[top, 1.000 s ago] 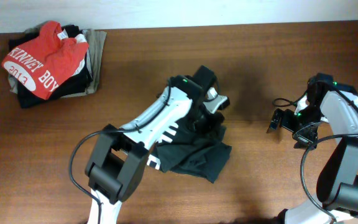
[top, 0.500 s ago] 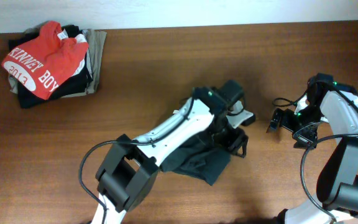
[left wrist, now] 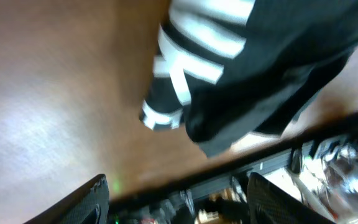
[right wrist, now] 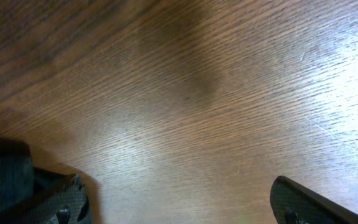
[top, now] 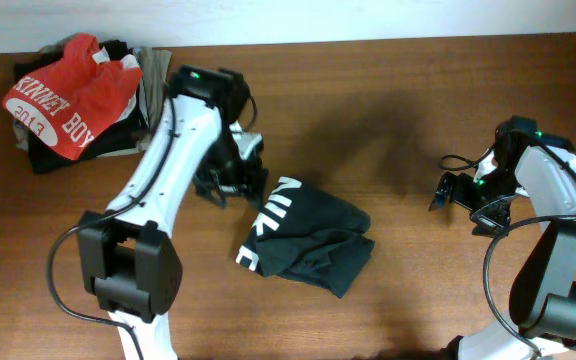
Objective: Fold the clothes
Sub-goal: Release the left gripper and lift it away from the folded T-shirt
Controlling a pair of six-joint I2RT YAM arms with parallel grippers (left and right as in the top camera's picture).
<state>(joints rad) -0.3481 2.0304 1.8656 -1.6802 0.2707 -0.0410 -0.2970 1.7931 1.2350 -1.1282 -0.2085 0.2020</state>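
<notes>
The clothes [top: 306, 236], a black T-shirt with white block lettering, lie crumpled in a heap at the middle of the table. In the left wrist view the same shirt [left wrist: 260, 68] fills the upper right, blurred by motion. My left gripper [top: 230, 180] hangs just left of and behind the shirt, apart from it; in its wrist view the left gripper [left wrist: 179, 208] is open with nothing between the fingers. My right gripper [top: 448, 190] is off to the right of the shirt. It stands wide open over bare wood, as the right gripper [right wrist: 185, 211] shows in its own view.
A stack of garments sits at the back left corner, with a red T-shirt [top: 68, 95] on top and a beige folded garment [top: 154, 100] at its right side. The brown wooden table [top: 418, 90] runs to the pale far edge.
My left gripper opened and let go of the shirt, and the arm swung from over the shirt to the back left. The shirt now lies uncovered. The right arm has not moved.
</notes>
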